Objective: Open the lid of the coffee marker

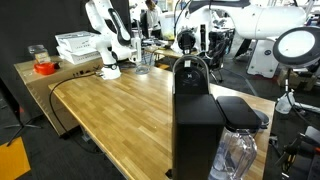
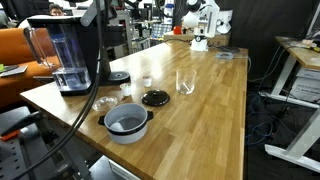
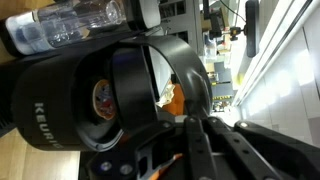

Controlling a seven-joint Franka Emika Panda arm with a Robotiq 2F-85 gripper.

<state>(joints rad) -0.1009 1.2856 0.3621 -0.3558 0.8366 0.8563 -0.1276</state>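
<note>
A robot's gripper (image 3: 192,135), its fingers drawn fully together, was poised at the front of a black coffee machine (image 3: 50,110) during an attempt to open the lid (image 3: 186,66). The wrist view, in which the machine appeared turned on its side, showed the rounded lid standing away from the body, with the pod chamber (image 3: 104,100) exposed beneath it. Nothing was seen clamped between the fingers, and it could not be told whether they were pressing on the lid's front edge or only lying close to it.

The machine stood at one end of a long wooden table (image 2: 205,110), its clear water tank (image 2: 40,45) at its side. It was the largest item there in both exterior views (image 1: 195,110) (image 2: 70,50). A pot (image 2: 127,122) and a drinking glass (image 2: 185,82) stood well apart from it.

The lifting step appeared to be under way, with the lid judged to be partly raised rather than at its stop. The next move would call for following the hinge's arc upward and back, steadily enough that the closed fingers did not slip off the curved edge or tip the machine.
</note>
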